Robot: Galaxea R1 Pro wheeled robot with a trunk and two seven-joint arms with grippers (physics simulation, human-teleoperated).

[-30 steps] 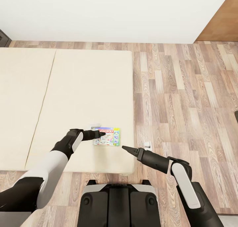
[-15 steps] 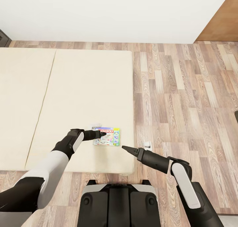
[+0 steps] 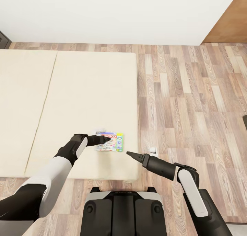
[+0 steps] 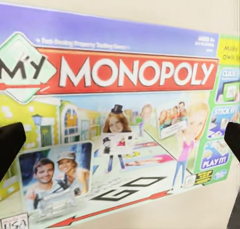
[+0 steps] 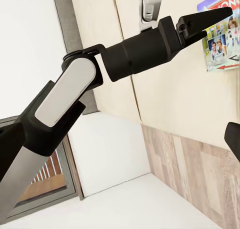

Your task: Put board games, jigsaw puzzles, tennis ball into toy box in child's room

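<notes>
1. Hovering over the left end of the board game (image 3: 110, 142), the left gripper (image 3: 104, 138) has its fingers (image 4: 10, 144) spread wide; in the left wrist view one dark fingertip sits at each side edge, with the printed cover showing between them.
2. Whether those fingers touch the box cannot be told; nothing is clamped between them.
3. Lettering on the cover reads "MY MONOPOLY" on a red band under a blue strip, with cartoon figures and a green side panel below and beside it.
4. Lying flat on the bed (image 3: 85, 91), the board game is near the mattress's front right corner, close to the right edge.
5. A small grey-and-white object (image 3: 99, 130) lies on the mattress just beyond the far edge of the box; what it is cannot be made out.
6. Further right, the right gripper (image 3: 132, 155) hangs above the bed's right edge, well apart from the box, pointing toward it.
7. In the head view its fingers look drawn to a point, while the right wrist view shows one dark fingertip (image 5: 233, 139) at each side edge, so they are apart; it holds nothing.
8. The right wrist view looks across at the left arm (image 5: 75, 89) reaching over the beige mattress, with the box corner (image 5: 222, 34) beyond its tip.
9. Wood-plank floor (image 3: 192, 102) lies to the right of the bed, and a white wall (image 3: 120, 16) runs behind it.
</notes>
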